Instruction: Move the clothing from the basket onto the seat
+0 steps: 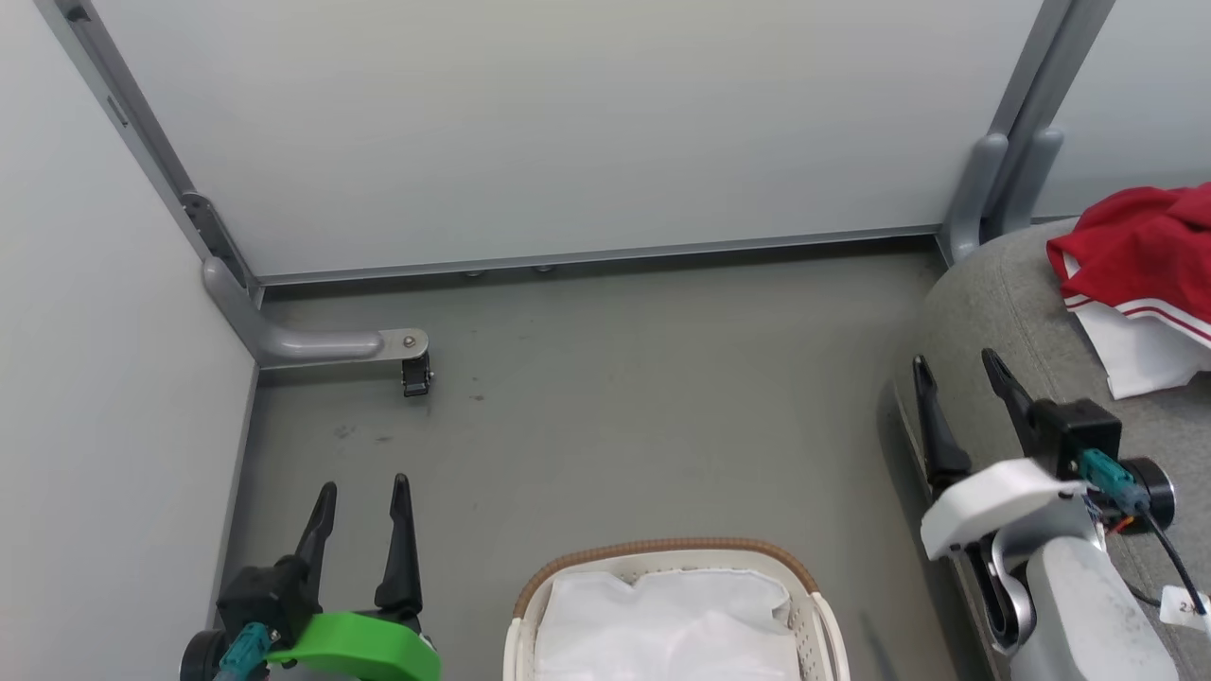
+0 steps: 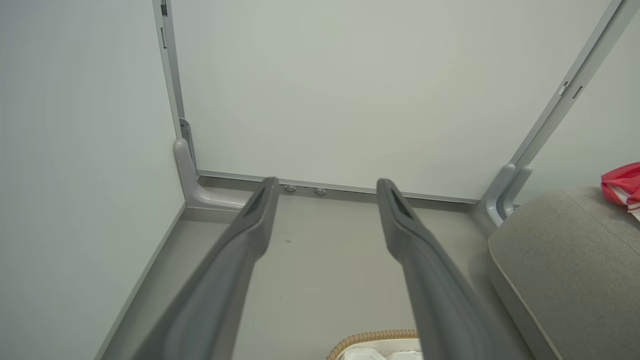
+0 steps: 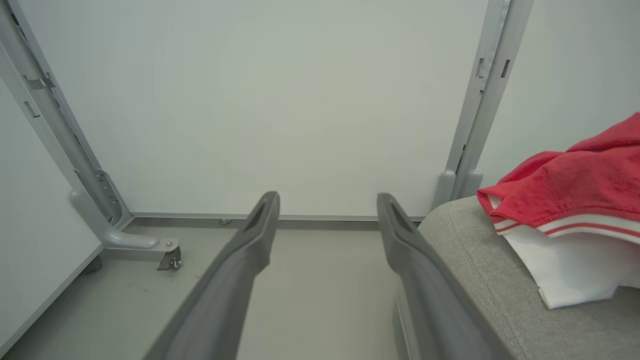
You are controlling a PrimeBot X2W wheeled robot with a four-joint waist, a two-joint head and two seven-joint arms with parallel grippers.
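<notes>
The red clothing (image 1: 1140, 251) with white stripe trim lies on the grey seat (image 1: 1003, 303) at the right; it also shows in the right wrist view (image 3: 575, 185) and as a small red patch (image 2: 622, 182) in the left wrist view. The white basket (image 1: 814, 615) with brown woven rim stands at the bottom centre, with just a white crinkly liner sheet (image 1: 662, 624) visible inside. My left gripper (image 1: 364, 487) is open over the floor, left of the basket. Beside the seat's front edge my right gripper (image 1: 956, 364) is open, holding nothing.
White partition walls close the area at the back and left. A grey metal foot with a small black caster (image 1: 416, 374) juts out from the left corner. A grey post base (image 1: 989, 189) stands behind the seat. Grey floor (image 1: 615, 407) lies between basket and back wall.
</notes>
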